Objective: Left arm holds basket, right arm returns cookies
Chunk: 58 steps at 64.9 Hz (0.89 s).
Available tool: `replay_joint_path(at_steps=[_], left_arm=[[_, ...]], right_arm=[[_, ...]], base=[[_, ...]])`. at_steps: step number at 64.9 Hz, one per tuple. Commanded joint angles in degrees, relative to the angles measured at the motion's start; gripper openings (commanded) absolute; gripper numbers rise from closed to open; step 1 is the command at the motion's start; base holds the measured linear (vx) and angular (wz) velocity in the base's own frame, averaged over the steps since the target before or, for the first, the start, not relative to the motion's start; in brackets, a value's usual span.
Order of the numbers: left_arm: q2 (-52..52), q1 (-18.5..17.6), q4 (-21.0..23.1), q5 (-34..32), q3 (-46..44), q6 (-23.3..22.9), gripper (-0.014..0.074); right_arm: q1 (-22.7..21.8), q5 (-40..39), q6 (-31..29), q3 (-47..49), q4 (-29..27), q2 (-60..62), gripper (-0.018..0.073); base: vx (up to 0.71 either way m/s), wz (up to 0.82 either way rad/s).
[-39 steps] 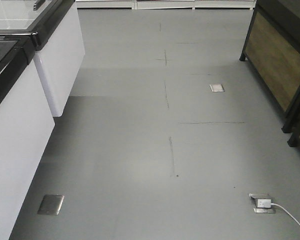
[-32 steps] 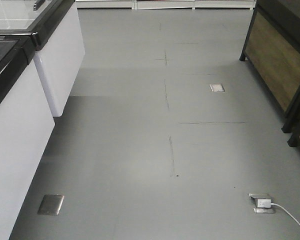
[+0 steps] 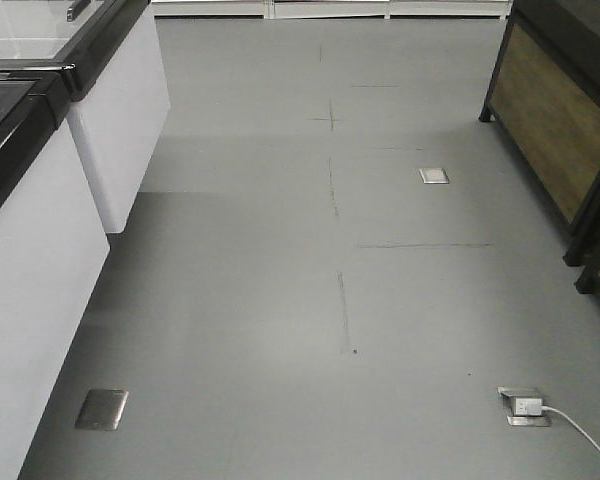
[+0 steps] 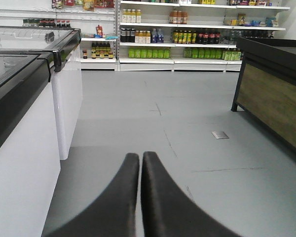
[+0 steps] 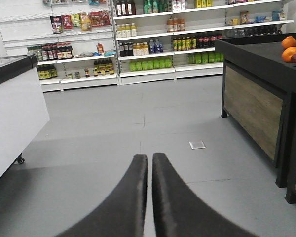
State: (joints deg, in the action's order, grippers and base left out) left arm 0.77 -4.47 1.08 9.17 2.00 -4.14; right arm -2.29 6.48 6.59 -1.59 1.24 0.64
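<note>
Left wrist view: the left jaws are closed. Their two black fingers (image 4: 119, 197) lie side by side with only a hairline gap and hold nothing. Their long axis runs straight away from the camera, tips pointing down the aisle toward the shelves (image 4: 187, 47) of bottles and jars. They hang above the grey floor (image 4: 187, 113), with a white freezer (image 4: 24, 163) to their left and a black stand (image 4: 274, 98) with a wood-look panel to their right.

Right wrist view: the right jaws are in the same condition. The black fingers (image 5: 130, 197) are pressed nearly together, nothing is gripped, and the tips point toward the far shelves (image 5: 153, 49). Oranges (image 5: 289, 48) lie on the stand's dark surface (image 5: 256, 52) at upper right.

Front view: bare floor (image 3: 260, 300) lies between the freezers (image 3: 40, 290) on the left and the stand (image 3: 555, 120) on the right. Two metal floor plates (image 3: 102, 409) (image 3: 434, 176) are set into it. A third socket (image 3: 524, 406) at lower right has a white plug and cable in it.

Basket and cookies: location, appearance and orientation cannot be told from these views.
</note>
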Motion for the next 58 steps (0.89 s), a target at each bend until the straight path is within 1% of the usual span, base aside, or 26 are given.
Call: replay_joint_path(at_steps=[1,41,53,58], left_arm=[[0.64,0.07,0.02,-4.66,-1.80,-0.11,-0.0006],[0.64,0.07,0.48,-5.03,-1.80,-0.21,-0.0006],[0.64,0.07,0.48,-8.82,-1.80,-0.15,-0.0006],[0.64,0.07,0.48,-12.61,-1.80,-0.15,-0.0005]], right_arm=[[-0.35,-3.96,-0.53,-1.02,0.32,0.77,-0.0006],[-0.35,-3.96,-0.53,-1.02,0.32,0.77,-0.0006],[-0.35,-3.96,-0.53,-1.02,0.32,0.77,-0.0006],[-0.35,-3.96,-0.53,-1.02,0.32,0.77,-0.0006]], base=[[0.00,0.00],[0.00,0.00],[0.00,0.00],[0.00,0.00]])
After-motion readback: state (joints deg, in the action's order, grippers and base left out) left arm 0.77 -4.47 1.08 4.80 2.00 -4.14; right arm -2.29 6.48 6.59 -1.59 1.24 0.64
